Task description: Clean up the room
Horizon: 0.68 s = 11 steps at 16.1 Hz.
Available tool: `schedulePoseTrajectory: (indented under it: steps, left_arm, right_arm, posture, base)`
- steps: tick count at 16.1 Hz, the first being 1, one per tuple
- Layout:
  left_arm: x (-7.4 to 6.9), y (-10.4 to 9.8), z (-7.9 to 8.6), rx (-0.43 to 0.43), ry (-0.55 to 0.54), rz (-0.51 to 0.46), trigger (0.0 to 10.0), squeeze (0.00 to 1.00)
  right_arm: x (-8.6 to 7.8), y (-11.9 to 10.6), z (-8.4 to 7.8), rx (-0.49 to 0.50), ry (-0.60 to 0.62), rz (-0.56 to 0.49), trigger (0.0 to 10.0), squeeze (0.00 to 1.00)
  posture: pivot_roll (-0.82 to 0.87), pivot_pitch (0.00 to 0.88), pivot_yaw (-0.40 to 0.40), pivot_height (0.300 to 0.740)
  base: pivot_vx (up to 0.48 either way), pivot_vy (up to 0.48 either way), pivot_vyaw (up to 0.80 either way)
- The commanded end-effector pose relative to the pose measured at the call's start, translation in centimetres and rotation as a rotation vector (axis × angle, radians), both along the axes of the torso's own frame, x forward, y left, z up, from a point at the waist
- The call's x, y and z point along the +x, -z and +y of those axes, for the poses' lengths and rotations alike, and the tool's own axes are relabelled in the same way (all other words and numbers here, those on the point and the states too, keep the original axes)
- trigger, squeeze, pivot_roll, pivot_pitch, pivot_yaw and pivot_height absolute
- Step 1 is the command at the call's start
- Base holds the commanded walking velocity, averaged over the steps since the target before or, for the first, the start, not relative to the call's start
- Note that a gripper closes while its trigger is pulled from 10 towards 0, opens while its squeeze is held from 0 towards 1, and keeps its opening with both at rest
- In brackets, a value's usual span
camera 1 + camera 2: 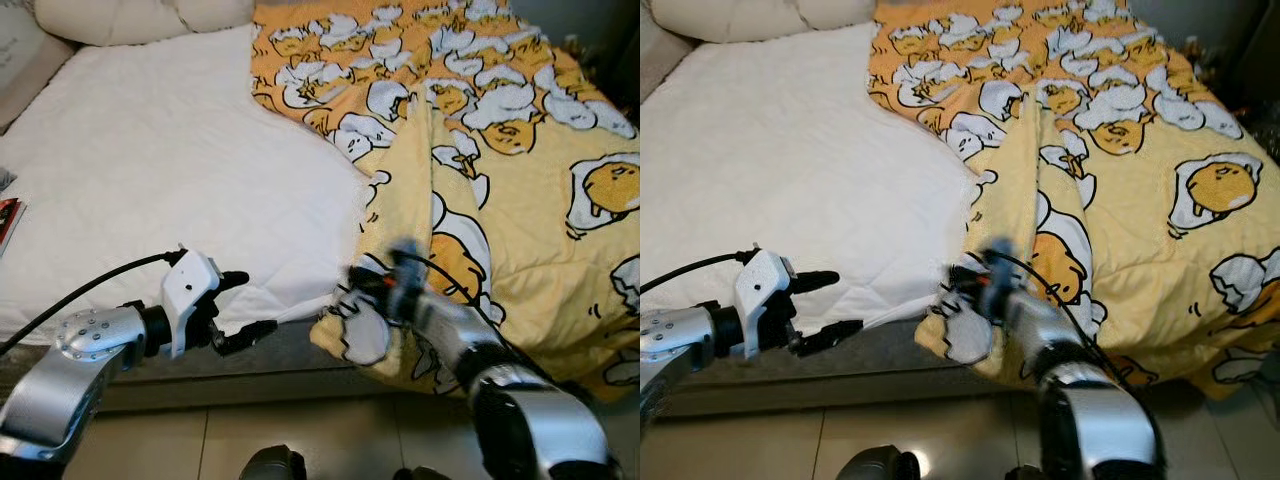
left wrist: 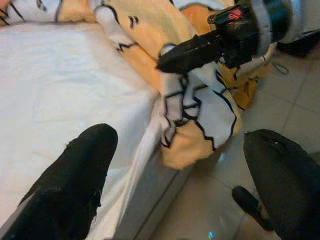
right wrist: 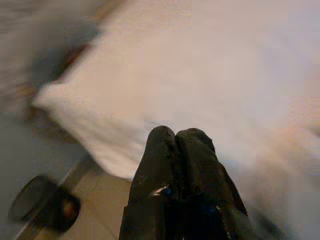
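Right pincer (image 1: 362,280) sits at the blanket (image 1: 520,180) corner hanging off the bed (image 1: 150,200) edge. Wrist view shows its fingers (image 3: 175,165) pressed together, but it's blurred; can't tell if cloth is actually pinched between them. In the left wrist view the black fingers hover above the white-and-yellow corner fold, not touching it. Likely going for the corner because that's the handle for pulling the blanket flat.

Left pincer (image 1: 240,305) hovers just off the bed's near edge, beside the same corner, fingers (image 2: 75,185) spread, nothing held. Looks staged to take a second grip or steady the sheet.

Blanket: yellow, egg-character print, bunched over the half of the bed away from the pillow (image 1: 140,18), bare white sheet on the rest. Long ridge fold runs from the hanging corner up toward the head of the bed; that's its long axis. Corner points down toward the floor (image 1: 330,440).

Pillow at the bed's head. Book (image 1: 8,222) at the bed's far-left edge.
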<state>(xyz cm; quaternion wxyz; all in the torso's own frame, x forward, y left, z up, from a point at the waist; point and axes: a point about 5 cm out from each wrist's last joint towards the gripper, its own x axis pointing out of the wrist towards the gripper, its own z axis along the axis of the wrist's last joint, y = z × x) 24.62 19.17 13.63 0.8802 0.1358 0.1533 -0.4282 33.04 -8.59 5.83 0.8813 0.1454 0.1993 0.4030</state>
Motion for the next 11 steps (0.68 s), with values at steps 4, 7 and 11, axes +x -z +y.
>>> schedulePoseTrajectory:
  steps: [4,7,11]
  left_arm:
    - [1.2,0.0,0.5,-0.004,-0.053,-0.05,10.0,0.0]
    - [1.6,0.7,0.2,-0.017,-0.056,-0.057,10.0,0.0]
    - [2.1,1.3,-0.7,-0.025,-0.056,-0.065,10.0,0.0]
  right_arm:
    - [-0.1,-2.0,2.5,-0.052,-0.273,-0.147,0.6,0.0]
    - [1.4,-0.3,-1.8,-0.234,0.223,-0.088,10.0,0.03]
    - [0.5,2.0,-6.1,-0.253,0.6,0.045,10.0,1.0]
  posture:
    - [0.15,0.0,0.067,0.74]
    - [0.13,0.0,0.068,0.74]
    - [0.14,0.0,0.092,0.74]
  base:
    - [0.0,0.0,0.0]
    - [0.0,0.0,0.0]
    - [0.0,0.0,0.0]
